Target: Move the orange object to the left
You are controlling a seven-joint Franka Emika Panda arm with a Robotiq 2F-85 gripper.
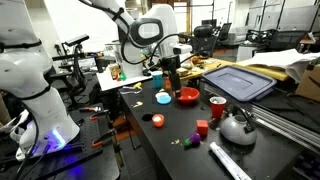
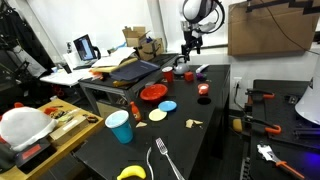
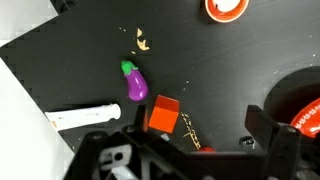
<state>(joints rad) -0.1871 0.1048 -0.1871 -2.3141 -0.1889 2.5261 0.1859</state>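
Observation:
The orange object (image 3: pixel 162 115) is a small red-orange block on the black table; in the wrist view it lies just beside the left finger. It also shows in an exterior view (image 1: pixel 202 128), near the table's front. My gripper (image 3: pixel 200 130) is open and empty, its fingers spread wide. In both exterior views it hangs well above the table (image 1: pixel 171 72) (image 2: pixel 190 45). A line of tan scuff marks runs beside the block.
A purple eggplant toy (image 3: pixel 134 83) and a white tube (image 3: pixel 85 117) lie close to the block. Also on the table are a round orange piece with a pale centre (image 1: pixel 157 120), a red bowl (image 1: pixel 188 96), a red cup (image 1: pixel 217 107), a kettle (image 1: pixel 237 127) and a blue disc (image 1: pixel 164 98).

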